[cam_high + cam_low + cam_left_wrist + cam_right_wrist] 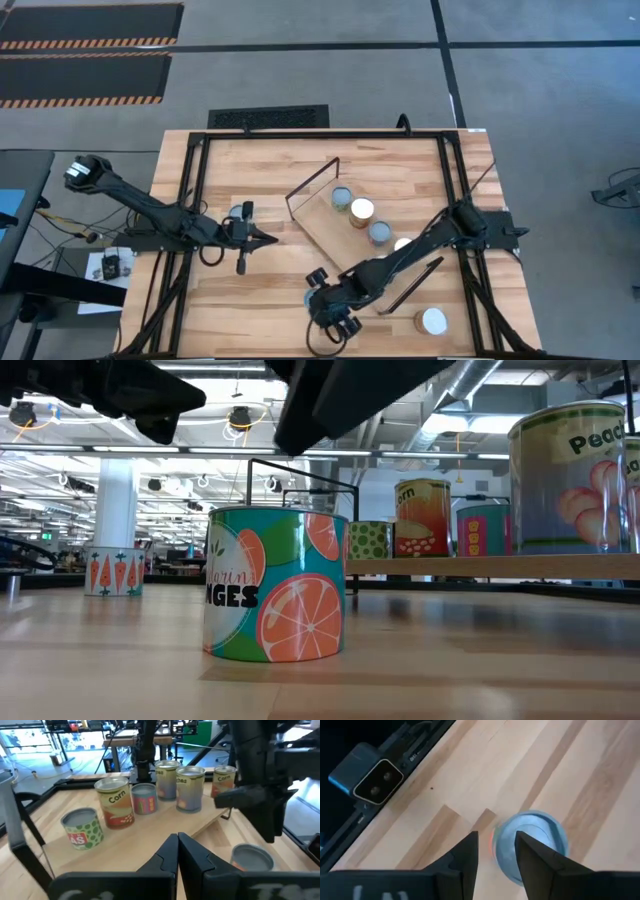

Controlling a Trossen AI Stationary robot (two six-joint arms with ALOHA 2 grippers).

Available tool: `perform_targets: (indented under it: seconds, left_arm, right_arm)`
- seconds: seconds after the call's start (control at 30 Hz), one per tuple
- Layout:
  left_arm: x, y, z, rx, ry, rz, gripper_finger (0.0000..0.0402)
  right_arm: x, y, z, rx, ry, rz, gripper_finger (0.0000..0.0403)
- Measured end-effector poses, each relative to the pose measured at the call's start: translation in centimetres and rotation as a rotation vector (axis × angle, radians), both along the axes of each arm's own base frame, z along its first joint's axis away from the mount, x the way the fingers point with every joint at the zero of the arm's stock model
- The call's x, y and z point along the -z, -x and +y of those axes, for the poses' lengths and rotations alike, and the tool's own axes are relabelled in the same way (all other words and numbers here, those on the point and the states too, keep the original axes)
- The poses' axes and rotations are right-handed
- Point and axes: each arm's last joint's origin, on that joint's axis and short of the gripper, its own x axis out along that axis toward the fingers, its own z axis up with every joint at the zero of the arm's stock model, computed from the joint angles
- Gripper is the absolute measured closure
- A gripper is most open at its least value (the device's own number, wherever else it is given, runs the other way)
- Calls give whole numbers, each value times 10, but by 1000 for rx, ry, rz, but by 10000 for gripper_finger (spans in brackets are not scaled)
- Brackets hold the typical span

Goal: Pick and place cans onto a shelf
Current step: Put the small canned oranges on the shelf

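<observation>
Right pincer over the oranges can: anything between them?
Nothing visible. The right pincer hangs open directly above the oranges can, fingers not yet around it; the wooden tray lies nearby.

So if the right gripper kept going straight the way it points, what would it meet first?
Most likely the orange can. The right gripper is open and points down at the table, with the can's pale-blue top just ahead of its fingers. It hangs low over the table; the can sits slightly off-centre, so one finger might hit the rim.
</observation>
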Motion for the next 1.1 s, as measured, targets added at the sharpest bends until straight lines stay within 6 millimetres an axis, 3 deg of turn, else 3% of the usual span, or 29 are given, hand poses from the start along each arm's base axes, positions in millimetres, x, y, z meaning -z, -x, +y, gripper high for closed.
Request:
perform_targets:
  seconds: [0.6, 0.77, 0.97, 1.1]
  left_arm:
    - [1, 1, -3, 17, -29, 11, 401]
    - [1, 1, -2, -6, -14, 12, 401]
    - [1, 1, -2, -7, -13, 13, 401]
    - [2, 1, -2, -7, -13, 14, 401]
  right_arm:
    - [32, -14, -21, 24, 60, 105, 301]
    - [32, -15, -25, 21, 73, 113, 315]
    - [28, -18, -35, 42, 75, 113, 377]
    - [12, -20, -38, 53, 78, 115, 390]
